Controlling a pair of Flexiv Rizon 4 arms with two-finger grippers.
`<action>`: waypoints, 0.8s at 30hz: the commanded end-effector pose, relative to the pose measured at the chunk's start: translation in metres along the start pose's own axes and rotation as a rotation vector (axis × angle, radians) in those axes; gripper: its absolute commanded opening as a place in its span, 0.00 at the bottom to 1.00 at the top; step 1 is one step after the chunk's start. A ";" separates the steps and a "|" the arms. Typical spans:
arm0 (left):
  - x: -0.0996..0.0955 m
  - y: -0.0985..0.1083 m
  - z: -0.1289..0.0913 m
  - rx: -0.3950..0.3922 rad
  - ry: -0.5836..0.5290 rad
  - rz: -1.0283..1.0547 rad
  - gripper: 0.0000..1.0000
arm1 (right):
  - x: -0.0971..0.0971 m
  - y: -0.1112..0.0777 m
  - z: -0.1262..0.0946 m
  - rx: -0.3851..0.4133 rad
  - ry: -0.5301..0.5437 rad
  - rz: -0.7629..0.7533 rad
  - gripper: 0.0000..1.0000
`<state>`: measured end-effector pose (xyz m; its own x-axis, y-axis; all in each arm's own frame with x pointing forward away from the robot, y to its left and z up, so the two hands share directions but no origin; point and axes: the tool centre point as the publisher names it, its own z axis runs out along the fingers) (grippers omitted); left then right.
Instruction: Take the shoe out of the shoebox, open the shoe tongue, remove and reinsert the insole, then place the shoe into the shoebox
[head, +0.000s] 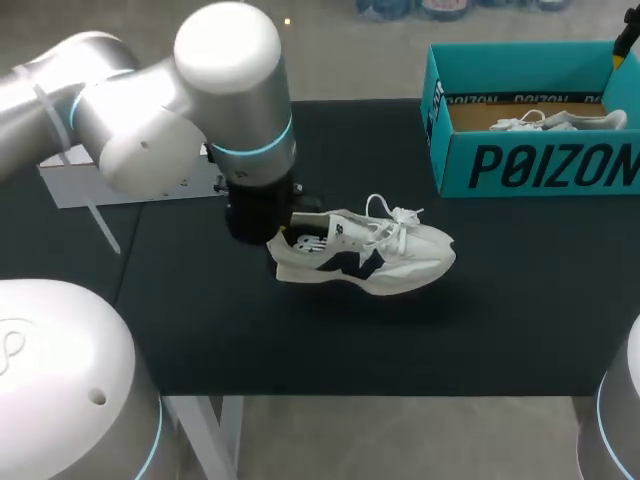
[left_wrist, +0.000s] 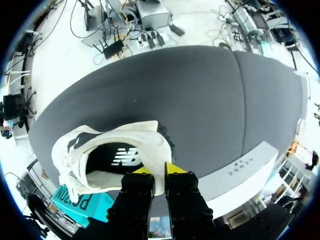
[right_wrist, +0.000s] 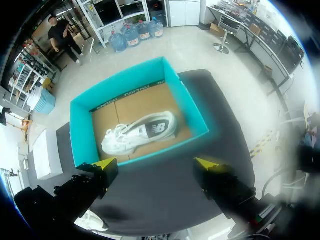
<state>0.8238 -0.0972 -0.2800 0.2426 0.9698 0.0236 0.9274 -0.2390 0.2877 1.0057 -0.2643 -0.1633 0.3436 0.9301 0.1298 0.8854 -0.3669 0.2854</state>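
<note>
A white sneaker with a dark side logo is over the middle of the black table, toe pointing right. My left gripper is shut on the heel collar; in the left wrist view the heel wall sits between the two yellow tips of that gripper, and the shoe's opening shows ahead. The teal shoebox stands at the far right with a second white sneaker inside. My right gripper hovers open above the shoebox and the sneaker in it, holding nothing.
A flat white box lies at the table's left edge, behind my left arm. The black mat runs to the front edge below the shoe.
</note>
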 end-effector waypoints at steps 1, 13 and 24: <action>-0.008 -0.004 0.015 -0.056 0.006 -0.002 0.00 | 0.000 -0.001 0.000 -0.002 -0.001 0.001 1.00; -0.025 -0.005 0.039 0.024 0.005 -0.041 0.00 | 0.000 -0.001 0.000 -0.002 -0.001 0.001 1.00; -0.032 -0.004 0.057 0.065 0.021 -0.051 0.00 | 0.000 -0.001 0.000 -0.002 -0.001 0.001 1.00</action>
<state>0.8233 -0.1230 -0.3322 0.1927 0.9809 0.0264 0.9527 -0.1934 0.2343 1.0057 -0.2643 -0.1633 0.3436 0.9301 0.1298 0.8854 -0.3669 0.2854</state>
